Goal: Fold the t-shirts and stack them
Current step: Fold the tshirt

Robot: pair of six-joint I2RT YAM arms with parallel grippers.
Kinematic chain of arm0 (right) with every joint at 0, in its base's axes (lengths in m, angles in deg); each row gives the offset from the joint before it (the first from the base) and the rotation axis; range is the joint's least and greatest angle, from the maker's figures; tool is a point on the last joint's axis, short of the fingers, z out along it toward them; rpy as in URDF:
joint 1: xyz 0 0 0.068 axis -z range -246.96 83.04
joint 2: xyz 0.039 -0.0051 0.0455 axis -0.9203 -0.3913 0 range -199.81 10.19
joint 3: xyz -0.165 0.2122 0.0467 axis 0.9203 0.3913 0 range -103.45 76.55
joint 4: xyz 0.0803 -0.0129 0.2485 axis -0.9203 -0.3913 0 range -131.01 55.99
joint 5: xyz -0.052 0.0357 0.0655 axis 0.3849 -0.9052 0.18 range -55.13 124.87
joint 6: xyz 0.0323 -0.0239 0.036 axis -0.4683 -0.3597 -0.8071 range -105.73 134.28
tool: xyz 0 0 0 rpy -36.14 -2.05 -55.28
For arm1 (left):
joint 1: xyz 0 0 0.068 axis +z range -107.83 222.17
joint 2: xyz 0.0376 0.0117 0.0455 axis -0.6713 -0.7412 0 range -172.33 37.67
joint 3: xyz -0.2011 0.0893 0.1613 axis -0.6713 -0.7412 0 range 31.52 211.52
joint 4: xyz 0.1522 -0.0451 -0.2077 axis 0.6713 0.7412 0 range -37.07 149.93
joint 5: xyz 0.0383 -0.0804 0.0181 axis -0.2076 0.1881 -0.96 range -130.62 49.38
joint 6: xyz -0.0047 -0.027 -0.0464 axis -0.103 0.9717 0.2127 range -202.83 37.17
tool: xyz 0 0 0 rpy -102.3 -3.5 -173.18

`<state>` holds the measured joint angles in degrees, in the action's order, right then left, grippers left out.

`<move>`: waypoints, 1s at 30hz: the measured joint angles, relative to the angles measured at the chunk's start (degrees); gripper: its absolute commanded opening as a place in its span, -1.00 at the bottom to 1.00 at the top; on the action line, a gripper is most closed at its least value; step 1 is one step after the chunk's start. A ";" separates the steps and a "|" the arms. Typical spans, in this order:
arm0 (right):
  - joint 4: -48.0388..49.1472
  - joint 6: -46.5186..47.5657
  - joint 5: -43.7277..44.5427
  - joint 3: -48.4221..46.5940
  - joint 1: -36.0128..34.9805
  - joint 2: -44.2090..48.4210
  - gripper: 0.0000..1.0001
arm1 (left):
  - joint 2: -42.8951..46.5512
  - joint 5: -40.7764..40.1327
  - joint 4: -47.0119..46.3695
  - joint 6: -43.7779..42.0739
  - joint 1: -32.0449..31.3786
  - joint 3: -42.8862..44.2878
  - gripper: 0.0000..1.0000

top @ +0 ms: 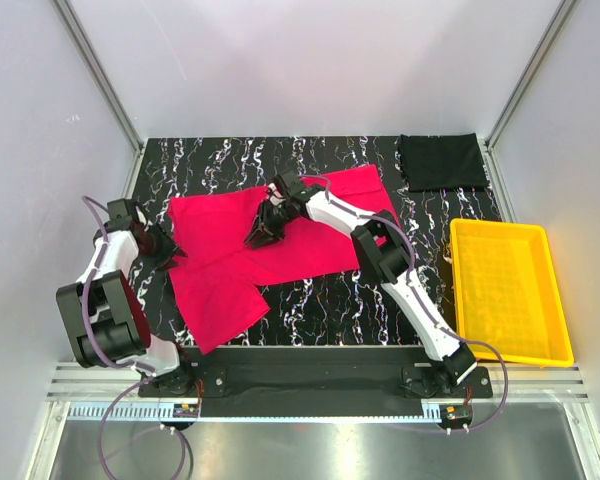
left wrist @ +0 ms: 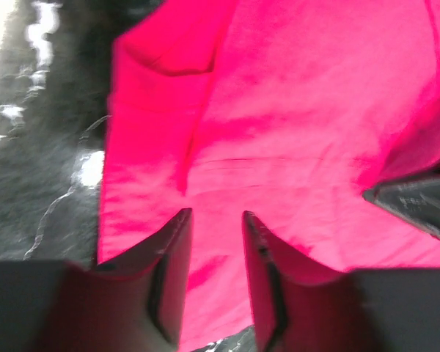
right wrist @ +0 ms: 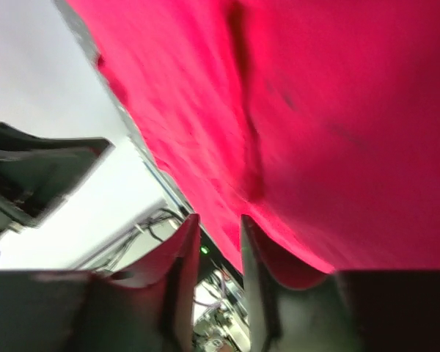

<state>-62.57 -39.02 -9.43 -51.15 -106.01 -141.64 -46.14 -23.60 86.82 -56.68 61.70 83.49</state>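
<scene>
Though only overhead shows black t-shirt (top: 440,162) | left pincer (left wrist: 216,216), right pincer (right wrist: 218,218) on red t-shirt (top: 220,285) | grip unclear

T-shirts: two — one red t-shirt (top: 215,285) spread across the centre of the frame, one black t-shirt (top: 442,162) at upper right.
Yellow tray (top: 505,295): one, at right.
Robot arms: two, left arm (top: 100,310) at lower left, right arm (top: 410,290) at lower right.
Grippers: two — left gripper (top: 178,257) and right gripper (top: 256,240), two fingers each.
Tabletop (top: 330,305): one, black with white veins.
</scene>
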 measured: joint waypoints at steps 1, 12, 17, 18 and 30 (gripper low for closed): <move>-1.53 1.09 0.09 0.28 0.04 0.42 -0.14 | 0.52 -1.09 0.55 -0.28 0.13 0.09 -0.01; -16.68 18.75 12.81 9.09 8.09 15.54 -0.19 | -9.99 2.71 -8.11 0.35 -1.79 14.80 -0.14; -17.75 22.21 19.52 4.52 14.88 15.58 -0.39 | -20.02 5.25 -14.40 2.25 -3.50 15.98 -0.17; -17.86 22.64 20.63 2.78 15.78 14.86 -0.42 | -21.75 5.38 -14.69 2.43 -3.50 16.24 -0.20; -17.88 22.82 22.40 -9.97 19.37 4.35 -0.77 | -29.55 7.58 -22.47 4.98 -3.32 22.91 -0.54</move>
<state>-80.45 -16.20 12.98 -61.11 -86.64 -137.29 -75.69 -16.02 64.35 -51.69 58.38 106.39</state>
